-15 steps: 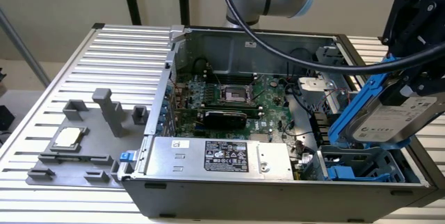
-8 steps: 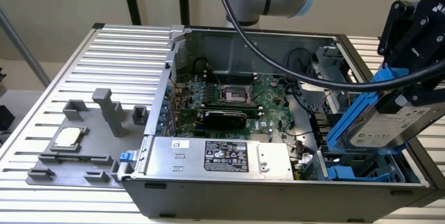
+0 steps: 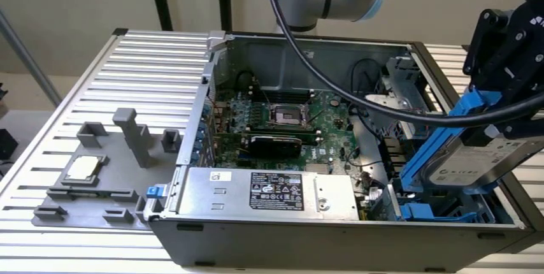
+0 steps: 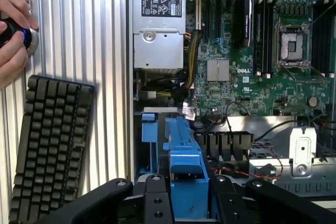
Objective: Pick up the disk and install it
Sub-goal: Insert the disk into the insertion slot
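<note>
**Exterior view.** A ribbed silver aluminium table [image 3: 127, 57] stands before a beige wall. The disk [image 3: 476, 159], a flat silver-grey hard drive with a white label in a blue plastic frame, hangs tilted over the near corner, at the exterior view's right, of the open grey metal computer case [image 3: 340, 239]. The black gripper [image 3: 510, 118] clamps it. The case holds a green motherboard [image 3: 289, 118] and a silver power-supply box [image 3: 264, 191].

**Wrist view.** The gripper's fingers [image 4: 157, 200] pinch the disk [image 4: 184, 156] above the case. A black keyboard [image 4: 50, 145] lies on the table, and a person's hand [image 4: 13, 30] is beyond it.
</note>
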`<state>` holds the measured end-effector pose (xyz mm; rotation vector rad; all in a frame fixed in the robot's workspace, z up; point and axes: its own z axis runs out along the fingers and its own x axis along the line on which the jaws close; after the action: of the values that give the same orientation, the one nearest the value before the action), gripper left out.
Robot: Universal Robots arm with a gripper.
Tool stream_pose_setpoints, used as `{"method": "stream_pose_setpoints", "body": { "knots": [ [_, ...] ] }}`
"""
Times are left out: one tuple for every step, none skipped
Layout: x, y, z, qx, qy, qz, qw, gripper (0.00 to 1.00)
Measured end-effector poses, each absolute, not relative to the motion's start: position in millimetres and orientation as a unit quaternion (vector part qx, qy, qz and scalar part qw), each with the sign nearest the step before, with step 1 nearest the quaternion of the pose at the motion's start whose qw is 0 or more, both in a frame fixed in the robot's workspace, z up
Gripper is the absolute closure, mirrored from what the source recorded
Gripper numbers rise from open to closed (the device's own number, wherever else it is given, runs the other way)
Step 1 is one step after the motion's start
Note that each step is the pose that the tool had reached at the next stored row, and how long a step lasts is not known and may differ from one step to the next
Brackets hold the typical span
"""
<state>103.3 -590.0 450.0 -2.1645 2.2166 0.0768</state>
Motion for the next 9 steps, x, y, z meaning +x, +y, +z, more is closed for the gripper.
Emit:
{"method": "stream_pose_setpoints", "body": {
  "knots": [
    [103.3,-590.8,449.7,-0.698,0.715,0.025,0.021,0.67],
    [103.3,-591.6,449.3,-0.698,0.715,0.025,0.021,0.67],
    [103.3,-592.3,449.0,-0.698,0.715,0.025,0.021,0.67],
    [103.3,-593.1,448.6,-0.698,0.715,0.025,0.021,0.67],
    [103.3,-593.9,448.2,-0.698,0.715,0.025,0.021,0.67],
    [103.3,-594.4,447.8,-0.698,0.715,0.025,0.021,0.67],
    [103.3,-594.7,447.3,-0.698,0.715,0.025,0.021,0.67],
    [103.3,-594.9,446.8,-0.698,0.715,0.024,0.021,0.67],
    [103.3,-595.2,446.2,-0.698,0.715,0.024,0.021,0.67]
  ]
}}
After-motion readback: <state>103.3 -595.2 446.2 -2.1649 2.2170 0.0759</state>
